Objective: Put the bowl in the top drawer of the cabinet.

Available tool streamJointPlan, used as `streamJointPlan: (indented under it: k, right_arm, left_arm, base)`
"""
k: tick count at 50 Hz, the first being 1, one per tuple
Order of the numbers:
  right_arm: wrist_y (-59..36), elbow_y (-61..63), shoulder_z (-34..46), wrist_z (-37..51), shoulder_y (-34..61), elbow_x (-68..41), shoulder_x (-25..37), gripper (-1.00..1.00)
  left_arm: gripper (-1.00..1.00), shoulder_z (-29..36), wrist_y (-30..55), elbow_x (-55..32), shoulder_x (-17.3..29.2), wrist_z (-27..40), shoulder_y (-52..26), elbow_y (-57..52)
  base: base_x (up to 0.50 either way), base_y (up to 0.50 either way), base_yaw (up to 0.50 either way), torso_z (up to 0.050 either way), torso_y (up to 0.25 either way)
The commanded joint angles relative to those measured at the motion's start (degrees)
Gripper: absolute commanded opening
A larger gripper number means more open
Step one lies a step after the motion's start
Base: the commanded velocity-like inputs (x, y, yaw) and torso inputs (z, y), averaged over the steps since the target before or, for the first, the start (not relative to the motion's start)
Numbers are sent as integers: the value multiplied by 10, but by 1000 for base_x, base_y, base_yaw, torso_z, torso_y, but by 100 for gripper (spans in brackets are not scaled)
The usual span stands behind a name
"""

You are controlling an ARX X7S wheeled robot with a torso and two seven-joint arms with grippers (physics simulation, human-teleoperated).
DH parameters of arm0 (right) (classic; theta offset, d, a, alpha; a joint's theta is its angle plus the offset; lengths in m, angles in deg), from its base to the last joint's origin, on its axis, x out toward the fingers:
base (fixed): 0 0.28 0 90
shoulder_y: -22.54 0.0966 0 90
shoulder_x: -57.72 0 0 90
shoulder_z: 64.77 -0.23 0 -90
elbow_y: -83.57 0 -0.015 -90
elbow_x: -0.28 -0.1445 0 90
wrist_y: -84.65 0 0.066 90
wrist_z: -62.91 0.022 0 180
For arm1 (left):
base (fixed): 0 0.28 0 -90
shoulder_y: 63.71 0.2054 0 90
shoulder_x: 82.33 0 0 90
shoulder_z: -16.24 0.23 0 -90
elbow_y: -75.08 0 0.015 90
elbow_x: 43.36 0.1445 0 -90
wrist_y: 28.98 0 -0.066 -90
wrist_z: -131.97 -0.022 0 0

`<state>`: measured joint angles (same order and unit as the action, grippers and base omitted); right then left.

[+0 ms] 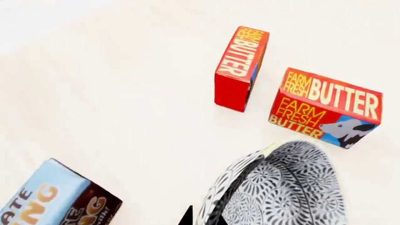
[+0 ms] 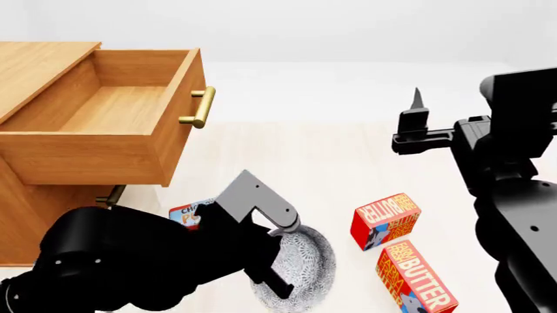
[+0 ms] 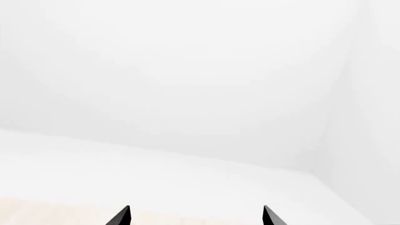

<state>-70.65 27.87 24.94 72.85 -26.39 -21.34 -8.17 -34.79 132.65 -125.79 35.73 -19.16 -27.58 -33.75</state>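
Low over the pale floor [image 2: 287,156], the left arm reaches forward with its wrist bent down, and the left gripper [image 2: 280,261] sits at the rim of the bowl [image 2: 309,261]. Its dark fingertips [image 1: 187,218] show just beside the speckled wall in the left wrist view, but whether they clamp the rim or stand apart from it cannot be told. The bowl sits in front of the cabinet [image 2: 39,189], between the pudding box [image 2: 187,214] and the butter boxes, and outside the top drawer [image 2: 113,124], which is pulled out with its brass handle [image 2: 198,107] facing the open floor.

The right arm is raised, well apart from everything, its forearm upright and the right gripper [image 3: 195,216] pointing out at a blank wall; its two fingertips stand wide apart with nothing between them.

Counted: one bowl, one cabinet, one open drawer, one pudding box, and two butter boxes, one [image 2: 385,220] near the bowl and the other [image 2: 416,277] just beside the first.
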Motion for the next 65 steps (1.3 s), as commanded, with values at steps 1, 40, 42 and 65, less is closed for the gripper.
streamJointPlan:
  k: [1, 40, 42, 65]
  right_arm:
    - [-5, 9, -12, 1, -1, -7, 0, 100]
    - [-34, 40, -48, 6, 6, -32, 9, 100]
    - [-30, 38, -49, 5, 3, -31, 10, 100]
    - [-23, 31, -44, 10, 1, -31, 11, 100]
  left_arm:
    - [-100, -18, 17, -31, -30, 29, -89, 24]
    - [-100, -68, -31, 35, -104, 16, -480, 339]
    - [-100, -73, -46, 49, -106, 15, -495, 367]
    - [-100, -52, -167, 173, -90, -44, -556, 593]
  base:
    - [0, 0, 0, 0, 0]
    - [0, 0, 0, 0, 0]
    - [0, 0, 0, 0, 0]
    - [0, 0, 0, 0, 0]
